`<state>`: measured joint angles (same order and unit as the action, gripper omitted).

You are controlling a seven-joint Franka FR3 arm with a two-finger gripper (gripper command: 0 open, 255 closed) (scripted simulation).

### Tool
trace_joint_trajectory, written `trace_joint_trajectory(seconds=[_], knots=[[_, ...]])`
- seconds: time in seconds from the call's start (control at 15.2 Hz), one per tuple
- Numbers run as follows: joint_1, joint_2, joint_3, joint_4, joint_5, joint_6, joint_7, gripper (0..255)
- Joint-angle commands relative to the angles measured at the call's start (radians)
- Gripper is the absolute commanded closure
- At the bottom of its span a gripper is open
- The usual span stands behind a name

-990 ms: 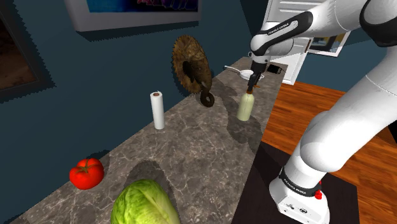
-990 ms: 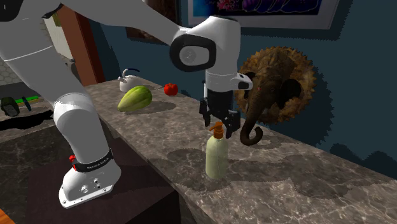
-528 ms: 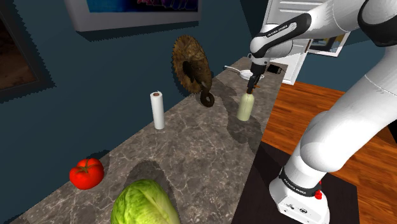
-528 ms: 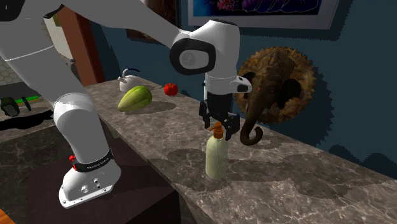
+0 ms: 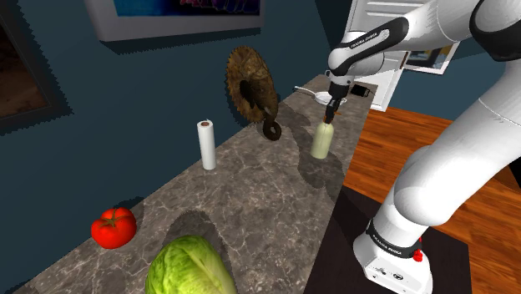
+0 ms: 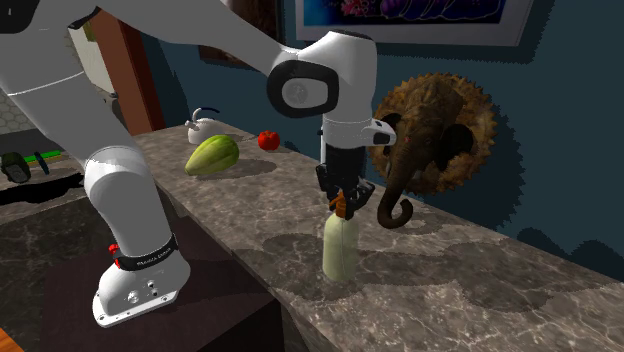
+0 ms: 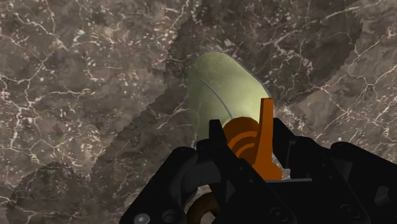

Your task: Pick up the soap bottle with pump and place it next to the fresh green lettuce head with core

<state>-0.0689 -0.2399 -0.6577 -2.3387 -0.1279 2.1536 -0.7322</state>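
Compared with half a second ago, the gripper (image 6: pixel 342 200) has drawn its fingers together and now clamps the orange pump (image 7: pixel 253 141) of the soap bottle (image 6: pixel 339 250); the bottle stands upright on the marble counter (image 6: pixel 450 280). The shoulder view shows the lettuce (image 5: pixel 190 267) well apart from it; the wrist view shows the clasped pump from close by.

I see: dark marbled desk (image 5: pixel 250 196) | red tomato (image 5: pixel 113 227) near, at the shoulder view's left | white paper roll (image 5: pixel 206 144) upright, farther along by the wall | brown elephant head (image 5: pixel 250 86) on the blue wall beyond | white kettle (image 6: pixel 203 124) at the desk's end
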Motion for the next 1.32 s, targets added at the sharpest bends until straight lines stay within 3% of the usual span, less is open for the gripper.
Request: trace_joint_trajectory(seconds=[0.0, 1.25], knots=[[0.000, 0.000, 0.000, -0.001, 0.000, 0.000, 0.000, 255], [-0.005, -0.082, 0.047, 0.164, -0.025, -0.239, 0.033, 255]])
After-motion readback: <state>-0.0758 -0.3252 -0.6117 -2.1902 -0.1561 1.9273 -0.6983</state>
